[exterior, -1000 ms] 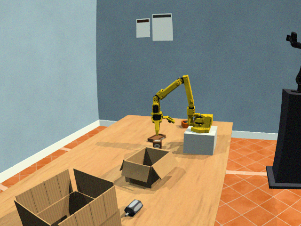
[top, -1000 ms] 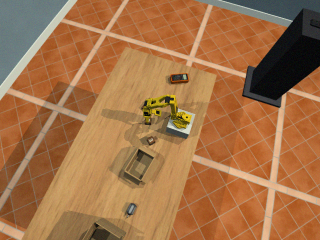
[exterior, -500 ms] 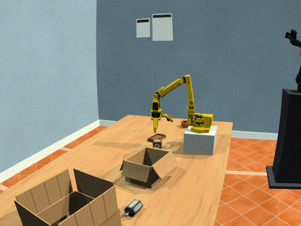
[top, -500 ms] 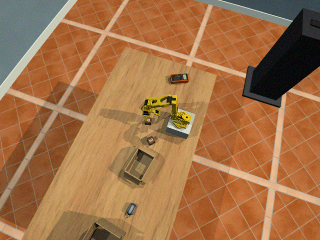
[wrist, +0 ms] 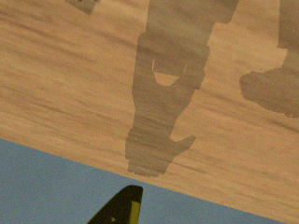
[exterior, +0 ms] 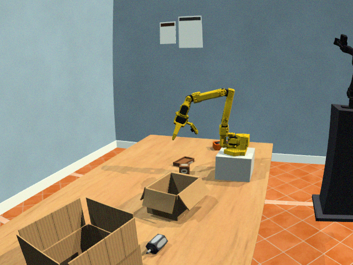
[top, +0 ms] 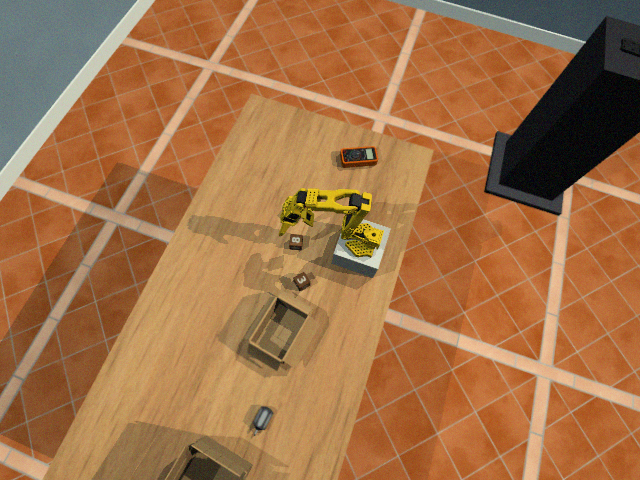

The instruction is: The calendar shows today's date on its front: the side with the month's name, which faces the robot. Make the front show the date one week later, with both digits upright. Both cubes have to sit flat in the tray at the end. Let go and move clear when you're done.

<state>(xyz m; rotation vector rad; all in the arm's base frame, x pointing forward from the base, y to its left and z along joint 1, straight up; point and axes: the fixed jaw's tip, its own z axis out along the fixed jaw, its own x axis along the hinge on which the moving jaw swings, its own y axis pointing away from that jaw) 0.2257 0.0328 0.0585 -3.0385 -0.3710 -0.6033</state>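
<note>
My gripper [top: 296,228] [exterior: 185,136] is open and empty, high above the table. One dark finger shows at the bottom of the wrist view. A brown cube [top: 295,241] [exterior: 184,168] lies on the table near the tray, with an 8 on top and a 0 on the side facing the exterior camera. Another cube [top: 301,281], with a 3 on top, lies near the small carton; I cannot make it out in the exterior view. The low brown calendar tray [exterior: 183,161] holds no cube; the arm hides it in the top view. The month's name is not readable.
An open small carton [top: 252,343] [exterior: 159,201] stands beyond the 3 cube. A larger carton [top: 223,452] [exterior: 119,242] and a grey-black tool [top: 263,417] [exterior: 156,243] are farther along the table. An orange multimeter [top: 358,156] [exterior: 216,145] lies at the other end.
</note>
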